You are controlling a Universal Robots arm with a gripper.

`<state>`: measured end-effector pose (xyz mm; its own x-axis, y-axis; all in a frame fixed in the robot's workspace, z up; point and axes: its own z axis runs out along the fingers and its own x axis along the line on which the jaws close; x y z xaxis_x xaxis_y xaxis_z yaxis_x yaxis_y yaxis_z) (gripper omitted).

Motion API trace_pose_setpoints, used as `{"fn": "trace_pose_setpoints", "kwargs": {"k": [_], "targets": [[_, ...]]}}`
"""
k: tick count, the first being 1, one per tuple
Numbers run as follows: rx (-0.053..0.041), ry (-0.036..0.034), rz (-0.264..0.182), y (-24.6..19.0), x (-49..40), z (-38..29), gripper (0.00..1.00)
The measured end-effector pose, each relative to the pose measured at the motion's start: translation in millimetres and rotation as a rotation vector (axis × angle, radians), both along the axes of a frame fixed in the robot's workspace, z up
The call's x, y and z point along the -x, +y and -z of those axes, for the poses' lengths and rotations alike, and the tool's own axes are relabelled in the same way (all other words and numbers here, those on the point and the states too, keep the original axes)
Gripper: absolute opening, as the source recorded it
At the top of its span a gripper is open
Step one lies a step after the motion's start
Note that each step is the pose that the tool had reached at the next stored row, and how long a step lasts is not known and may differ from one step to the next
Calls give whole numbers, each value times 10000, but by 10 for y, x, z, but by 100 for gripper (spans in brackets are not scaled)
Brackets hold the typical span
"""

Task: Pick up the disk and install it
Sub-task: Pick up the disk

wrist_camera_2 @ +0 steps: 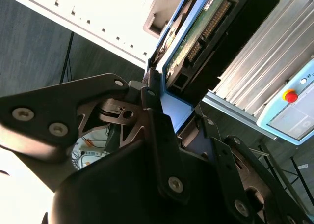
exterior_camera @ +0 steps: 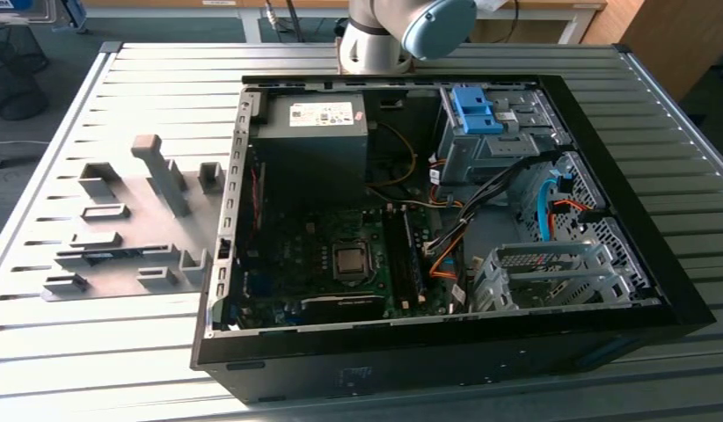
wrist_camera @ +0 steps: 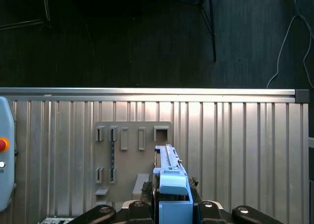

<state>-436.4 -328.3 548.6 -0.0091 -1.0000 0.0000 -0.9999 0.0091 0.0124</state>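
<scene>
the gripper (wrist_camera: 172, 207) is pinching the disk (wrist_camera: 169, 177) edge-on, fingers closed on its blue carrier frame, probably so it suits sliding into the drive bay (exterior_camera: 502, 151).

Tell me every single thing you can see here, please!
table: one, silver ribbed metal, under everything.
computer case: one, black, open, on the table.
power box: one, dark with a white label, inside the case.
bracket: one, blue, atop the grey bay in the case.
holder plate: one, grey, on the table, on the exterior view's left of the case.
control pad: one, pale blue, red button, by the table.
disk: one, blue-framed, in the end effector.
robot arm: one, grey and pale blue, behind the case.
end effector: one, black, shut on the disk.
</scene>
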Motion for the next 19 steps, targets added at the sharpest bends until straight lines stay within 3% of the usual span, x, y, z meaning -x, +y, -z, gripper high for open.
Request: {"fn": "trace_pose_setpoints", "kwargs": {"k": [19], "targets": [[0,0,0,0,-71,-1,37]]}}
